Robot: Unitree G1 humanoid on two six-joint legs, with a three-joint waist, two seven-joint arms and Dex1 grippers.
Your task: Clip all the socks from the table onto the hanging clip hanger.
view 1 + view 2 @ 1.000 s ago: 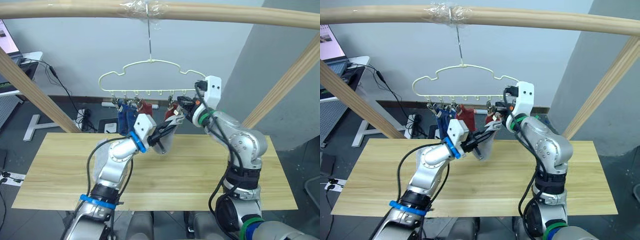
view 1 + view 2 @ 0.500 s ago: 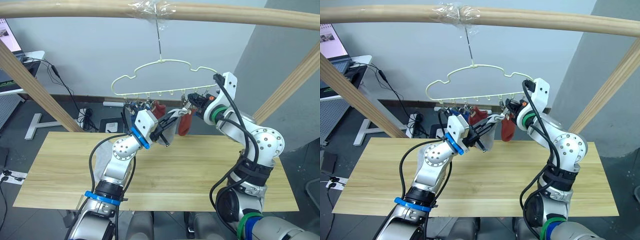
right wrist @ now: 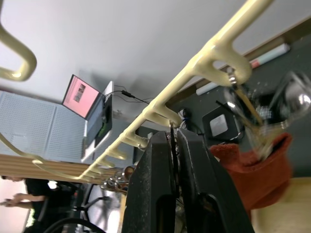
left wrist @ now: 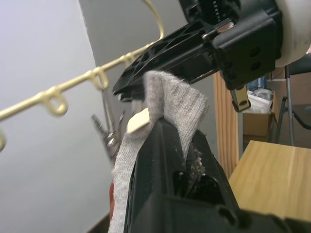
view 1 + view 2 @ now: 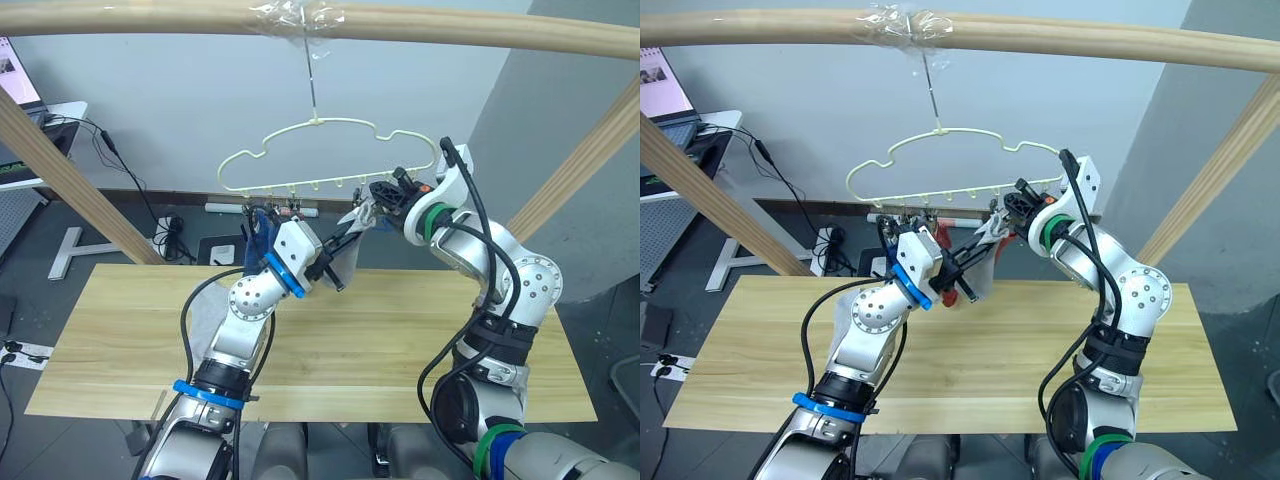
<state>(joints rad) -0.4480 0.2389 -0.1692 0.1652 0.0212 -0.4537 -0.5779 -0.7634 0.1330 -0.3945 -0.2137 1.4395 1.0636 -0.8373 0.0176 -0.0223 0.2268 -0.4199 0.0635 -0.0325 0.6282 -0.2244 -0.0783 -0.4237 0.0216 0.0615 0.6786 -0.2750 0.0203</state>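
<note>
one grey sock [image 4: 167, 104] pinched in left gripper [image 4: 170, 145], beneath clip hanger [image 5: 320, 150].

Grey sock [image 4: 167, 104], yellow hanger [image 5: 330, 150]

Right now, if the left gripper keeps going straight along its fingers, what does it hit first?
Most likely the right gripper: it sits just past the grey sock that the left gripper holds up by the clip hanger. Depth is unclear.
</note>
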